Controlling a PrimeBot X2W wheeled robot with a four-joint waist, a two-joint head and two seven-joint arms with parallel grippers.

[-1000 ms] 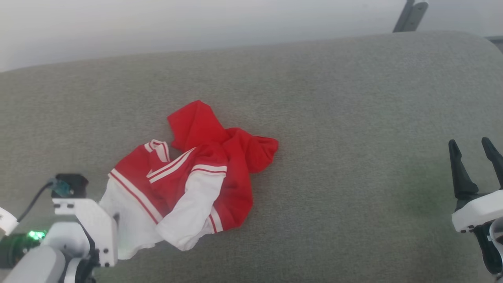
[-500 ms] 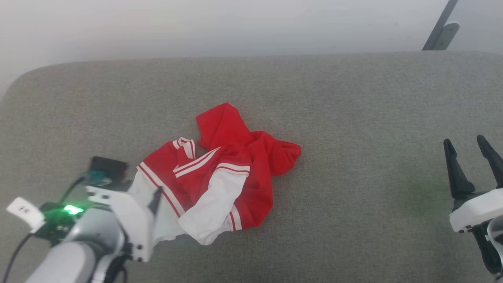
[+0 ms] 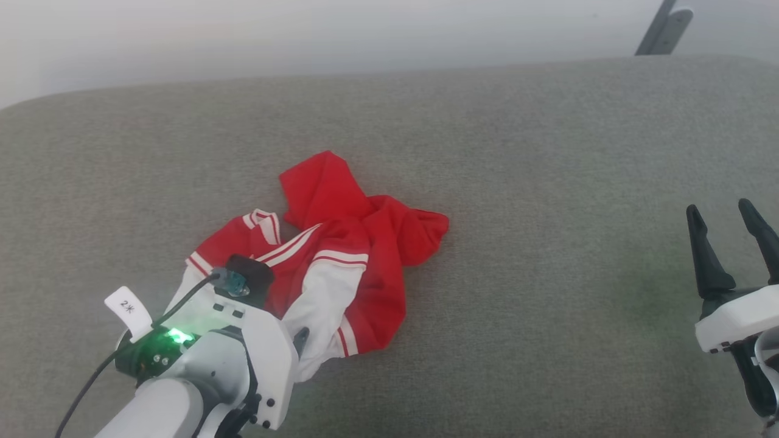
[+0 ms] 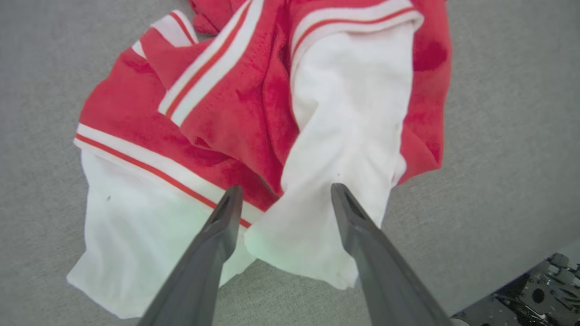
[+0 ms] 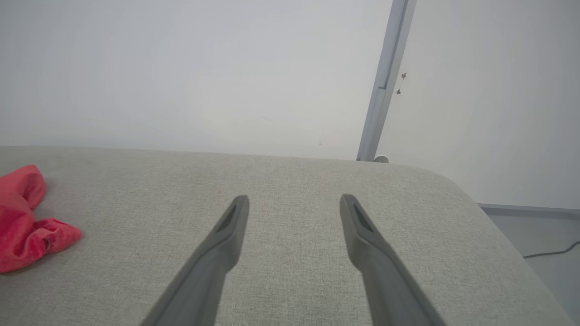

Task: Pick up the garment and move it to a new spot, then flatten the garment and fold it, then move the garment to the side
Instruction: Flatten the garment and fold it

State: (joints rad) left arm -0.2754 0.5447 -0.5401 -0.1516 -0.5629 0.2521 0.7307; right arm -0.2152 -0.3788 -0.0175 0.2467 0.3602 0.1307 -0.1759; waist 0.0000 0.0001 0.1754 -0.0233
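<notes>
The garment lies crumpled on the grey cushion, with red body, white sleeves and striped trim. My left gripper hangs open over its near edge. The end of a white sleeve lies between the two fingers, and I cannot tell whether the tips touch the cloth. In the head view the left wrist covers the garment's near-left white part, with one fingertip showing. My right gripper stands open far to the right with nothing between its fingers. The right wrist view catches a red fold of the garment at its left edge.
The cushion's far edge meets a pale wall, where a grey metal post stands at the back right. The cushion's right end rounds off, with floor and a dark cable beyond. Bare grey fabric stretches between the garment and my right gripper.
My left arm has moved right and forward, from beside the garment to over its near white edge. The garment keeps its shape. The head camera shifted; the right gripper stays put.
</notes>
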